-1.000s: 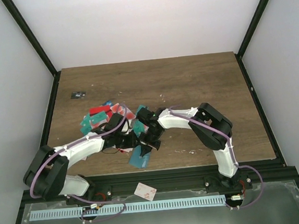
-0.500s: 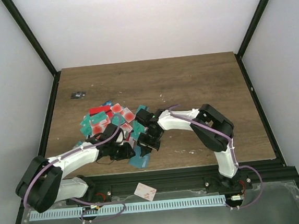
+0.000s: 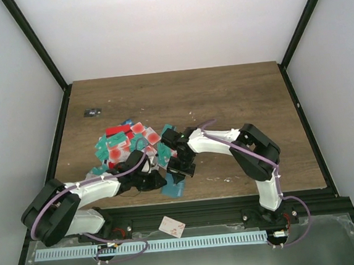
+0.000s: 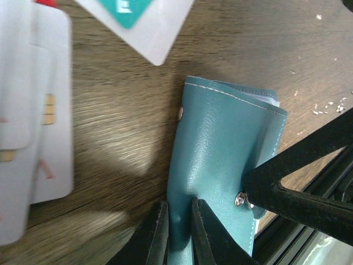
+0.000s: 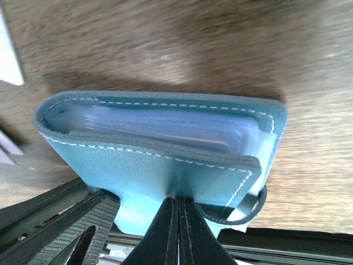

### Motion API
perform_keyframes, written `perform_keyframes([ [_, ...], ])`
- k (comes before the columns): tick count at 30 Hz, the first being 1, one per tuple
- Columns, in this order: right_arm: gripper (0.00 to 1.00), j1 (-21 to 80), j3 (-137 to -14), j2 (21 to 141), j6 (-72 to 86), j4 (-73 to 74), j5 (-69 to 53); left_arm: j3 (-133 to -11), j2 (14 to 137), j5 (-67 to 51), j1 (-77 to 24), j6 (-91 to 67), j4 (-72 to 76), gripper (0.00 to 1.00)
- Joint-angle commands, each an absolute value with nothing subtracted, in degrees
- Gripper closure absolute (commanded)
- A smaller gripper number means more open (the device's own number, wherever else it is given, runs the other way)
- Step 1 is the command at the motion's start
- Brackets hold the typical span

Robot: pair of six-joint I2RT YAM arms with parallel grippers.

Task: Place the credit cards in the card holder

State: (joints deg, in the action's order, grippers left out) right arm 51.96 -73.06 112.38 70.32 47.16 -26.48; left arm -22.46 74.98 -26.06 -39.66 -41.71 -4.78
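The teal card holder lies folded near the table's front edge, clear pocket sleeves showing inside it. My left gripper is shut on one edge of its cover, reaching in from the left. My right gripper is shut on the cover's lower edge from the far side. Its black finger rests by the snap. The credit cards, red, teal and white, lie piled to the left. White chip cards lie beside the holder.
A teal-and-white card lies just beyond the holder. One white card with red blotches sits on the black front rail below the table. A small black object lies at the far left. The table's front edge runs close in front of the holder.
My left gripper has moved toward the front edge and closed on the card holder's edge. The holder has shifted slightly right. The right gripper has stayed shut on it.
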Motion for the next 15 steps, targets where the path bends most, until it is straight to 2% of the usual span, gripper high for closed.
perform_keyframes([
  [1, 0.99, 51.9, -68.8, 118.9, 69.7, 50.7, -6.3, -19.9, 79.1, -26.9, -44.0, -47.7, 1.5, 0.9],
  [15, 0.99, 54.2, -72.7, 122.3, 72.5, 52.3, -11.6, -21.1, 83.8, -23.5, -48.4, -54.5, 8.4, 0.93],
])
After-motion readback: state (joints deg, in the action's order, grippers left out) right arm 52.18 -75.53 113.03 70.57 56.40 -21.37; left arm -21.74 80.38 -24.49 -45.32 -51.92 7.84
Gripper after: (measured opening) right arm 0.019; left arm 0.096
